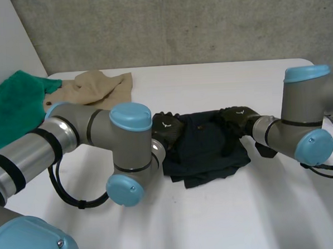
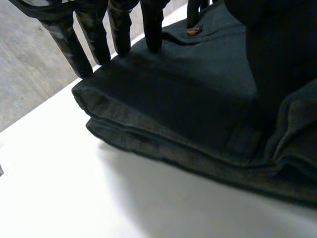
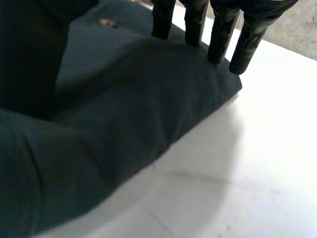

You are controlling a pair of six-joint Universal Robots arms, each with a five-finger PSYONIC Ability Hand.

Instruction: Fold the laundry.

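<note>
Left hand (image 1: pixel 168 127) lies flat on the left end of a dark folded garment (image 1: pixel 204 150), its fingers (image 2: pixel 118 29) straight and released, tips pressing just inside the edge. Right hand (image 1: pixel 238 119) rests likewise on the right end, straight fingers (image 3: pixel 220 37) near a corner, grasping nothing. The left wrist view shows stacked layers along the fold and a small brown button (image 2: pixel 194 30) by the fingertips; the head view gives the whole outline. The garment sits mid-bench (image 1: pixel 216 211), its long axis running hand to hand. The left hand (image 1: pixel 129 154) covers its left border. A green towel (image 1: pixel 12 110) and a beige cloth (image 1: pixel 97 86) lie side by side, far left.
</note>
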